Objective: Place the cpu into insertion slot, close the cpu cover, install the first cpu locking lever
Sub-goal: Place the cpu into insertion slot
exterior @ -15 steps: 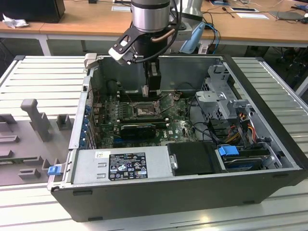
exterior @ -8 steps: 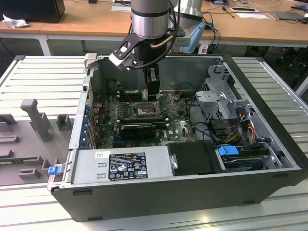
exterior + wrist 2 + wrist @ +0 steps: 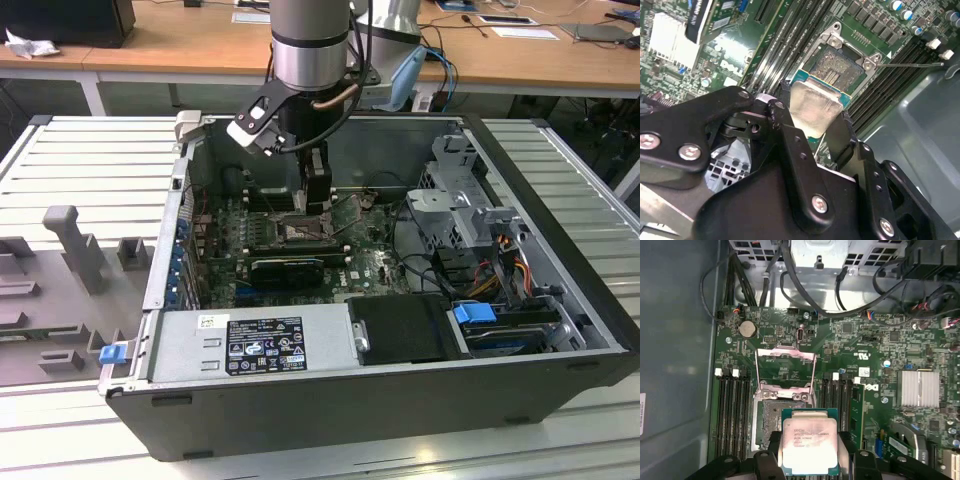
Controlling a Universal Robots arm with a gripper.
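Observation:
My gripper [image 3: 809, 452] is shut on the cpu [image 3: 809, 441], a flat silver square on a green board, with a black finger [image 3: 771, 445] on each of two opposite edges. It holds the chip just over the near part of the open insertion slot [image 3: 771, 417]; I cannot tell whether they touch. The cpu cover [image 3: 786, 371], a thin metal frame, stands swung open beyond the slot. In the second wrist view the cpu [image 3: 812, 104] sits between the fingers [image 3: 785, 107] beside the slot [image 3: 840, 67], and a thin locking lever [image 3: 910, 64] sticks out sideways. In the exterior view the gripper [image 3: 315, 200] reaches down into the computer case [image 3: 560, 250].
Memory slots [image 3: 732, 415] flank the socket on both sides. A finned heatsink [image 3: 916, 387] and a black expansion card [image 3: 288, 268] lie nearby. The power supply [image 3: 255, 345] fills the near side, and a drive cage [image 3: 465, 200] with cables stands on the exterior view's right.

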